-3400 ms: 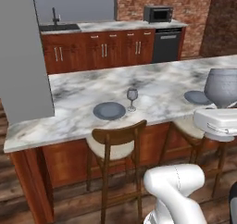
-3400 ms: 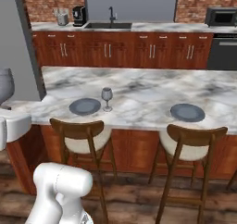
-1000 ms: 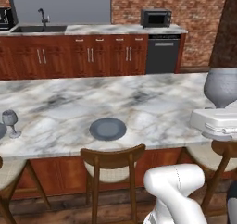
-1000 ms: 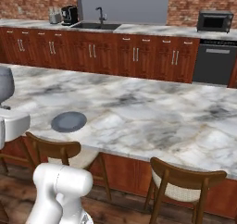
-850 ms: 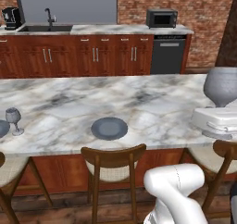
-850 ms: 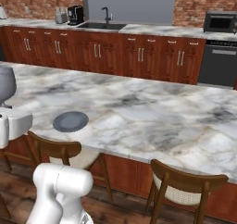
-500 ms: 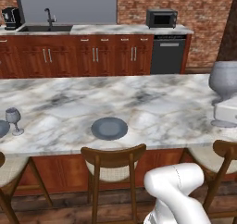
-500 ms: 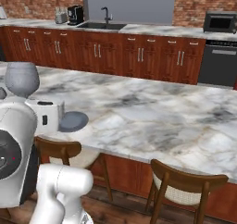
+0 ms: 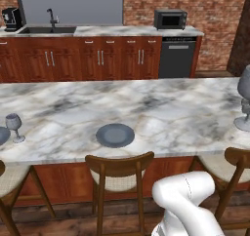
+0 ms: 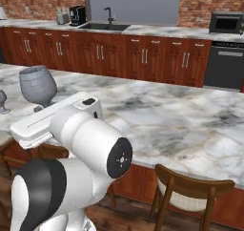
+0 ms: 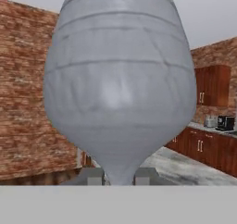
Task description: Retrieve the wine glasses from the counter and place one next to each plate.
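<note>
My gripper point(image 11: 119, 177) is shut on the stem of a clear greyish wine glass point(image 11: 120, 79), whose bowl looms right in front of the hand camera. In the left base view the held glass point(image 9: 244, 97) hangs at the right edge, over the island's right end. The right base view has it point(image 10: 38, 85) just above my white hand. A blue-grey plate point(image 9: 114, 135) lies on the island near its front edge. A second wine glass point(image 9: 13, 127) stands far left beside another plate point(image 9: 2, 135) cut off by the frame. The counter point(image 9: 97, 31) runs along the back wall.
Wooden chairs point(image 9: 119, 167) stand tucked along the island's near side. My arm point(image 10: 81, 144) blocks much of the island's left part in the right base view. On the back counter are a sink point(image 9: 49, 29), a coffee machine point(image 9: 11, 18) and a microwave point(image 9: 170, 19).
The arm has swung with the held glass: toward the right edge in the left base view, and in front of the lens in the right base view. The scene itself shifted a lot at first as my base moved, then barely.
</note>
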### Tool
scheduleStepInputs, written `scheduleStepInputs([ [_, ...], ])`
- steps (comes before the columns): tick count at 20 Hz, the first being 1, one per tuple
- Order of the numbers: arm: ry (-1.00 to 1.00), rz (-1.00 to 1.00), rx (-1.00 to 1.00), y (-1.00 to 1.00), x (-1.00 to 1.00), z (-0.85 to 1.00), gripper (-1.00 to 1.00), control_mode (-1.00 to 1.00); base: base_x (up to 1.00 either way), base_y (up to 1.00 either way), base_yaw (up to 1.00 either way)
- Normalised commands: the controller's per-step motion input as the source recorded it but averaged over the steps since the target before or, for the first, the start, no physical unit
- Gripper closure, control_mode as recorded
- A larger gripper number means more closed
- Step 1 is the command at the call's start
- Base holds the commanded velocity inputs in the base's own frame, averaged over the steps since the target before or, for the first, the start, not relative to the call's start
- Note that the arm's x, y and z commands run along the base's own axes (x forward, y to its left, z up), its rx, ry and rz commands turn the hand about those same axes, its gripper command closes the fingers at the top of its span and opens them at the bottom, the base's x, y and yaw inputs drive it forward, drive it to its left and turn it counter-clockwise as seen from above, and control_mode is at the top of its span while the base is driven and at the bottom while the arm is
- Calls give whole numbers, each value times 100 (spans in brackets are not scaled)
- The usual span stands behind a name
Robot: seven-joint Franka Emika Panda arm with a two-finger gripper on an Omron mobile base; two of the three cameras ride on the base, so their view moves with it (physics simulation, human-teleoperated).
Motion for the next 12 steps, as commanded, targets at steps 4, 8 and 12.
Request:
scheduleStepInputs([
  [4,-37,30,0,5,11,-42,100,-100,0,0,0],
  [8,-21,25,0,11,36,-47,100,-100,0,0,0],
  [12,-9,19,0,28,58,-45,100,-100,0,0,0],
])
